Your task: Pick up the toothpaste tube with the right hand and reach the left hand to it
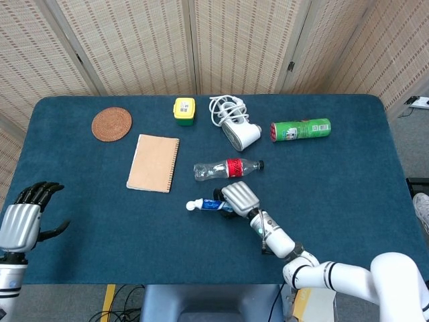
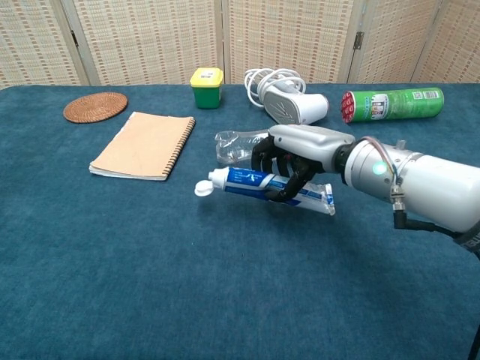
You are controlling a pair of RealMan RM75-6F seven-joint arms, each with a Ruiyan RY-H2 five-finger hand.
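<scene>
The toothpaste tube (image 2: 251, 182) (image 1: 206, 205), blue and white with a white cap pointing left, is lifted a little off the blue table. My right hand (image 2: 296, 159) (image 1: 238, 198) grips it around the middle, fingers curled under the tube. My left hand (image 1: 25, 218) hovers at the table's near left edge in the head view, fingers apart and holding nothing, far from the tube. The chest view does not show it.
Behind the tube lies a clear plastic bottle (image 1: 226, 169) with a red label. Further back are a white hair dryer (image 1: 238, 129), a green can (image 1: 301, 129), a yellow box (image 1: 184, 110), a tan notebook (image 1: 153, 162) and a round woven coaster (image 1: 111, 124).
</scene>
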